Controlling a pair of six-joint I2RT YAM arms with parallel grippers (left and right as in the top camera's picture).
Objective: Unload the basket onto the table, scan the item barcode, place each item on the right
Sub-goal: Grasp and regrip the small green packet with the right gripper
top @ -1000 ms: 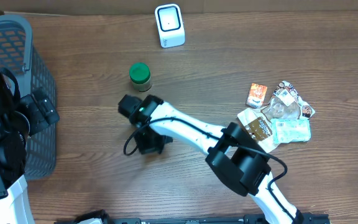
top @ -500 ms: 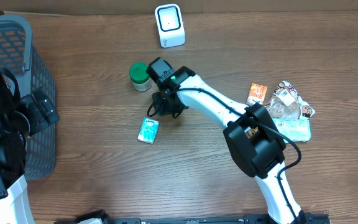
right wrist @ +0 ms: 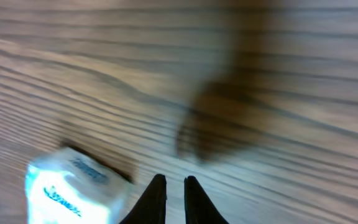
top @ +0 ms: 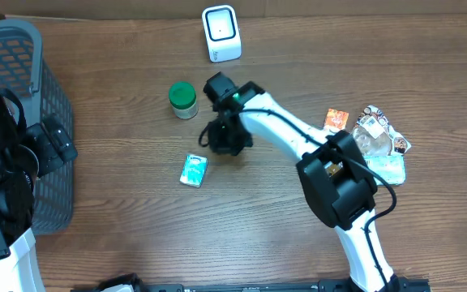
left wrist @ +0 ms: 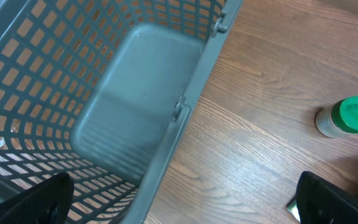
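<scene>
A small teal and white packet (top: pixel 193 170) lies flat on the wooden table, touched by neither gripper. The right wrist view shows it blurred at lower left (right wrist: pixel 67 190). My right gripper (top: pixel 227 139) hovers just up and right of it, and its dark fingers (right wrist: pixel 156 200) are nearly together with nothing between them. The white barcode scanner (top: pixel 220 32) stands at the table's far edge. My left gripper (left wrist: pixel 182 202) is wide open over the basket's rim, its fingers empty.
A grey mesh basket (top: pixel 23 89) fills the left side, seen from above in the left wrist view (left wrist: pixel 142 106). A green-lidded jar (top: pixel 182 99) stands just left of the right arm. A pile of packets (top: pixel 367 150) lies at the right.
The right gripper has left the teal packet on the table and moved up and to the right, away from it. The left arm has not moved.
</scene>
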